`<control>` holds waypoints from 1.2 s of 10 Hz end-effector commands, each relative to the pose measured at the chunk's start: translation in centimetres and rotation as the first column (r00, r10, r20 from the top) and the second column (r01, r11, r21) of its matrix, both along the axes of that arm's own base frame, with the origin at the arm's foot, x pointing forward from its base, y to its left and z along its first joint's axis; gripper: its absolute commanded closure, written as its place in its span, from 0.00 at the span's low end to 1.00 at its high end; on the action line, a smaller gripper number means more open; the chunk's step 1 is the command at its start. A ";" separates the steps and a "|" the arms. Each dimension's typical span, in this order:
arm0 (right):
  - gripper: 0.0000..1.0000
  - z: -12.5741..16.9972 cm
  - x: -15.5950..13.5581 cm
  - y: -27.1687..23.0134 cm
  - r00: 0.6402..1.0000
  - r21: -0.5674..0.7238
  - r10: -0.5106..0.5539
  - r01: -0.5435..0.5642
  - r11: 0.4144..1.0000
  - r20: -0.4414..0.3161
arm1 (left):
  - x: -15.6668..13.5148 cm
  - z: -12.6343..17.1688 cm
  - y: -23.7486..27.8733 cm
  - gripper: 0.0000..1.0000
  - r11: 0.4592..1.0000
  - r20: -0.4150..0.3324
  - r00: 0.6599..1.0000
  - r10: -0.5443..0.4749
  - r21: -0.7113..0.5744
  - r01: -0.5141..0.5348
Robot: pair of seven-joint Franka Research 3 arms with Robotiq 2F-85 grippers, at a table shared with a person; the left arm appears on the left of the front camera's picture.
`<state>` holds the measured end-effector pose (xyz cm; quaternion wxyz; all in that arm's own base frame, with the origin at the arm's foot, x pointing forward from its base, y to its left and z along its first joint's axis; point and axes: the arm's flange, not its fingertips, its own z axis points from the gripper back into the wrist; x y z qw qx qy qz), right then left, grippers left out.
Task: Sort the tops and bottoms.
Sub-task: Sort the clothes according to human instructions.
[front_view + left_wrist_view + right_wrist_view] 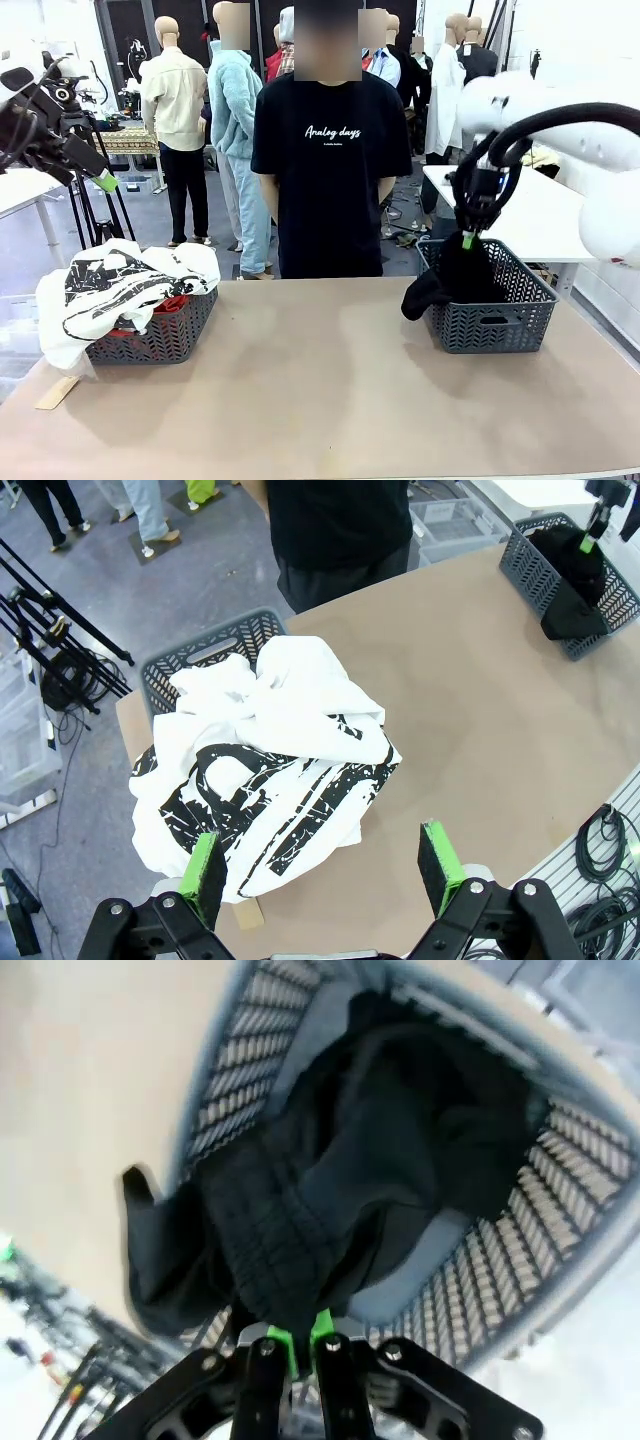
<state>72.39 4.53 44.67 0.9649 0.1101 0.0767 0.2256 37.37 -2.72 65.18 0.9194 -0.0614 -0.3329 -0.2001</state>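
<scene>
Bottoms (462, 275), plain black, hang from the right gripper (468, 238), whose fingers are pinched together on a fold of the cloth above the right basket (525, 320). The garment's long axis runs nearly straight down from the pinch into the basket, and one end spills over the basket's left wall toward the table (320, 390). In the right wrist view the bottoms (330, 1190) bunch up between the closed pads, with ribbed cloth at the pinch. White top (120, 280) with black print is heaped on the left basket (160, 340), draping over its left side; orange-red cloth (170, 303) peeks out beneath it. The left gripper (325, 868) hovers above that heap, fingers spread wide apart, holding nothing.
</scene>
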 end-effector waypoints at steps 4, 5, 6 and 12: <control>1.00 -0.4 -0.4 -0.7 0.967 -0.082 -0.109 0.131 0.988 0.230 | 0.0 0.0 0.0 0.00 1.000 0.011 1.000 0.010 0.004 -0.010; 1.00 -0.4 -0.2 -1.7 0.951 -0.146 -0.157 0.201 0.969 0.267 | 0.0 0.0 0.0 0.00 1.000 0.011 1.000 0.010 0.004 -0.010; 1.00 -0.3 -0.5 -2.4 0.944 -0.193 -0.179 0.237 0.952 0.277 | 0.0 0.0 0.0 0.00 1.000 0.011 1.000 0.010 0.004 -0.010; 0.50 -0.3 -1.5 -1.8 0.977 -0.171 -0.109 0.141 0.975 0.183 | 0.0 0.0 0.0 0.00 1.000 0.011 1.000 0.010 0.004 -0.010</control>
